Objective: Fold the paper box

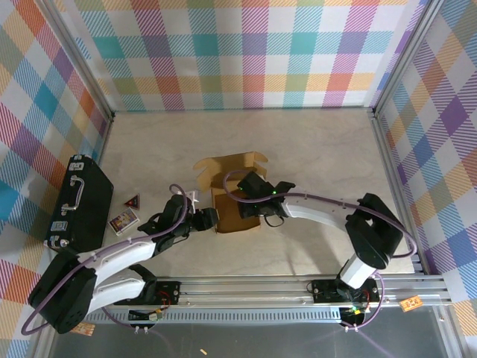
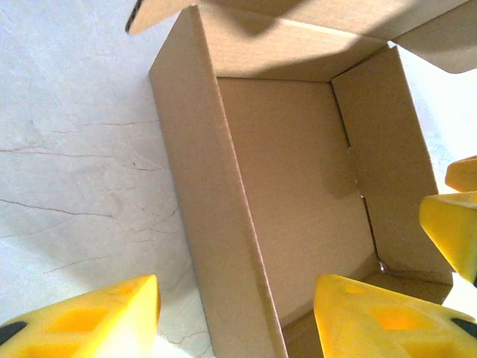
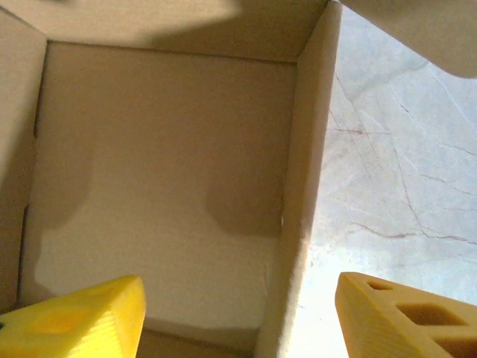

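Note:
The paper box [image 1: 237,195] is brown cardboard, standing in the middle of the table with its walls up and its far flaps [image 1: 231,162] spread open. My left gripper [image 1: 212,218] is at the box's near left side. In the left wrist view it [image 2: 237,322] is open, its yellow fingers straddling the left wall [image 2: 212,224] without touching it. My right gripper [image 1: 257,200] hangs over the box's right part. In the right wrist view it [image 3: 240,321] is open astride the right wall [image 3: 298,224], with one finger inside the box [image 3: 164,164]. The right gripper's yellow fingers [image 2: 453,224] show past the box's right wall.
A black hard case [image 1: 78,201] with a handle lies at the table's left. A small card [image 1: 123,221] and a red triangle [image 1: 133,200] lie between the case and the box. An aluminium rail [image 1: 298,287] runs along the near edge.

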